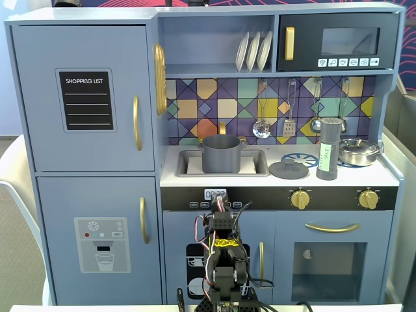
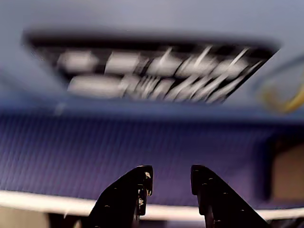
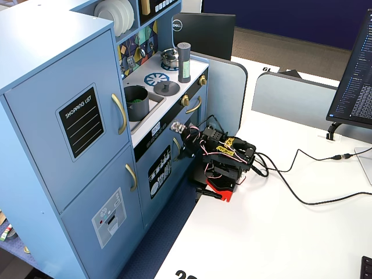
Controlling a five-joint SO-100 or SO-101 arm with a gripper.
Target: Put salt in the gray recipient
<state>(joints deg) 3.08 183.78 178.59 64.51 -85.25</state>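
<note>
Big blue toy kitchen point(image 1: 84, 97) filling the front fixed view, fridge doors at left, counter, oven and microwave at right. White desk point(image 3: 279, 221) in front of it in the side fixed view, carrying the black arm point(image 3: 224, 160), folded low against the lower cabinet doors. Sunk in the sink point(image 1: 188, 162), at the middle of the counter: the gray recipient point(image 1: 221, 153), upright, also seen from the side point(image 3: 136, 102) with something green inside. Right of it in the front view, a flat gray lid point(image 1: 289, 169) lying on the counter, then the salt point(image 1: 328, 149) standing upright on the stove top, well apart from the recipient; likewise upright in the side view point(image 3: 184, 61). Just beyond the salt, a shiny steel pan point(image 1: 359, 151). Pincer point(image 2: 170, 183) in the wrist view partly open, black fingertips point(image 2: 142, 180) apart, nothing between them, facing a blurred blue panel.
</note>
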